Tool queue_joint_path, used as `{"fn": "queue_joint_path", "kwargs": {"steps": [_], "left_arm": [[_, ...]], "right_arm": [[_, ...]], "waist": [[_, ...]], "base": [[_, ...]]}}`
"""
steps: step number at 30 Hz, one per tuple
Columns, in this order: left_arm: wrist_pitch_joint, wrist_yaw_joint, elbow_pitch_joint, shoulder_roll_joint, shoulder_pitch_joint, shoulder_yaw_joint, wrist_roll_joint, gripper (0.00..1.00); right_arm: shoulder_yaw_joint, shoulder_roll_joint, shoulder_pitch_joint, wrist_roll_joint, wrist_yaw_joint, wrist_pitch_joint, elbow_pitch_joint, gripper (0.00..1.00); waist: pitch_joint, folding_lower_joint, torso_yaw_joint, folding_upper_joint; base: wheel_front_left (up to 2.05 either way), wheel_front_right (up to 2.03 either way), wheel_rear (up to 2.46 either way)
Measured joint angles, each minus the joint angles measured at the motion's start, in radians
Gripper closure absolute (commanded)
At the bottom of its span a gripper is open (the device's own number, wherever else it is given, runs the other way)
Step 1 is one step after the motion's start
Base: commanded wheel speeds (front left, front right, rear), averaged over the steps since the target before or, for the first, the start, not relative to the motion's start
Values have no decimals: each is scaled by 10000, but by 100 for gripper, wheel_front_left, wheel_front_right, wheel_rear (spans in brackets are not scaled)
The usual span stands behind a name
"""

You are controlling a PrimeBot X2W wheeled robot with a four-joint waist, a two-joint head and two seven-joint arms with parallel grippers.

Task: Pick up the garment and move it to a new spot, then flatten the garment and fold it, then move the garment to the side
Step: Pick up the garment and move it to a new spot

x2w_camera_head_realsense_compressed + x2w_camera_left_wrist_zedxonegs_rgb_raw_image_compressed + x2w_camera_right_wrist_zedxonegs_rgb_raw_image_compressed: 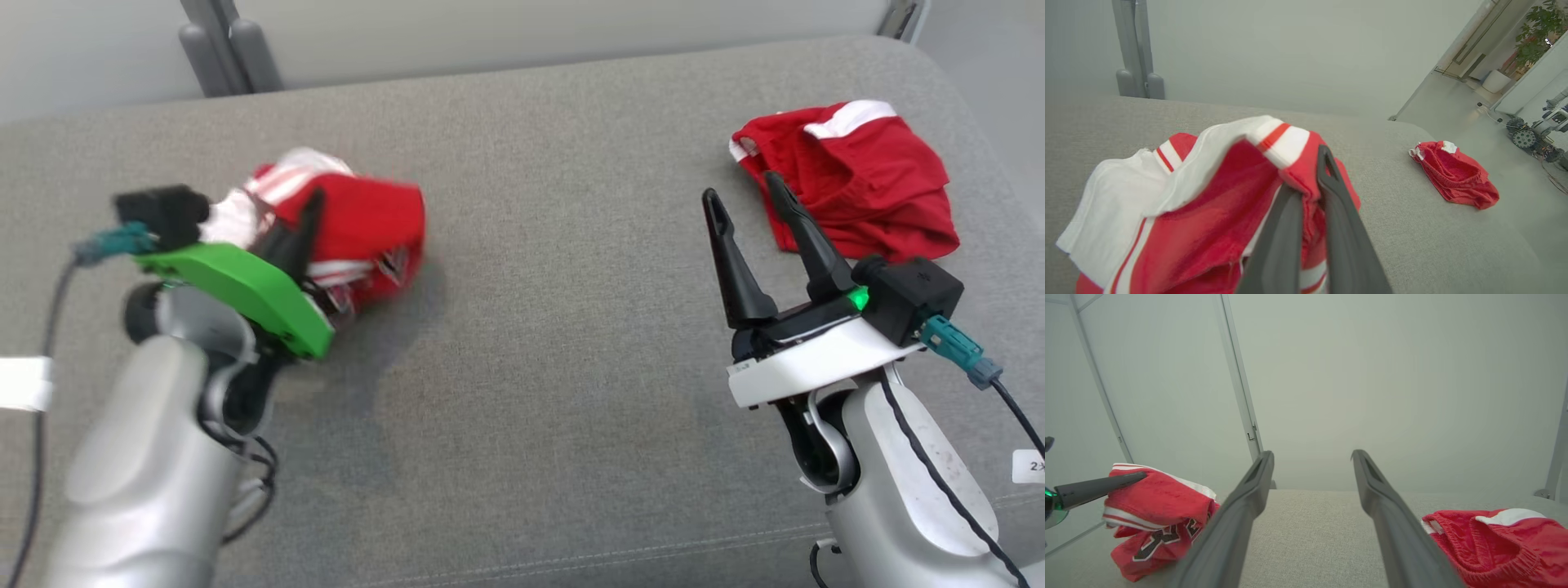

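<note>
The garment point(359, 220) is a red jersey with white trim and dark lettering, bunched up at the left of the grey cushioned surface point(539, 343). My left gripper point(306, 214) is shut on its upper edge. In the left wrist view the cloth point(1208, 196) drapes over and between the two fingers of that gripper point(1308, 175). The right wrist view shows the jersey point(1155, 506) hanging in a clump from a left finger point(1102, 486), its lower folds down at the surface. My right gripper point(741, 189) point(1312, 455) stands open and holds nothing.
A second red garment with white bands point(857, 180) point(1453, 175) point(1498, 543) lies crumpled at the back right, just beyond my right fingertips. Grey posts point(229, 49) stand behind the surface's far edge. A seam point(571, 559) runs along the front.
</note>
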State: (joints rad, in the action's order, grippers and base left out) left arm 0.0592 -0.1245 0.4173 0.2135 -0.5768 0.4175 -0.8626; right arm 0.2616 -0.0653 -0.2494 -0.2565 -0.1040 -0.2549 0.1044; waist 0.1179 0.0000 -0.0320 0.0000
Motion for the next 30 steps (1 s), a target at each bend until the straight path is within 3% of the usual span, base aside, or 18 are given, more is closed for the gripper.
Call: {"fn": "queue_joint_path", "kwargs": {"steps": [16,21,22,23,24,25,30], "left_arm": [[-863,0,-548,-1298,1233,1521,46,100],[-949,0,-255,-1432,1484,2295,136,100],[-966,0,-178,-1446,1485,2389,138,93],[-966,0,-92,-1450,1490,2452,138,63],[-970,0,-6,-1450,1514,2504,138,21],[-1068,0,75,-1448,1547,2539,155,0],[-1239,0,293,-1432,1596,2723,219,0]], "right_arm": [[142,0,299,10,-46,0,-132,0],[146,-2,344,15,-96,0,-132,0],[146,-4,344,17,-96,0,-128,0],[148,-6,344,23,-96,0,-128,0],[148,-6,344,33,-96,0,-128,0],[146,-8,344,33,-98,0,-130,0],[23,-81,348,102,-98,0,-171,0]], "waist": [[-392,0,-709,0],[-294,0,-921,0],[-280,0,-957,0],[-271,0,-989,0],[-263,0,-1020,0],[-253,0,-1047,0],[-205,0,-1085,0]], "base": [[0,0,0],[0,0,0],[0,0,0],[0,0,0],[0,0,0],[0,0,0],[0,0,0]]}}
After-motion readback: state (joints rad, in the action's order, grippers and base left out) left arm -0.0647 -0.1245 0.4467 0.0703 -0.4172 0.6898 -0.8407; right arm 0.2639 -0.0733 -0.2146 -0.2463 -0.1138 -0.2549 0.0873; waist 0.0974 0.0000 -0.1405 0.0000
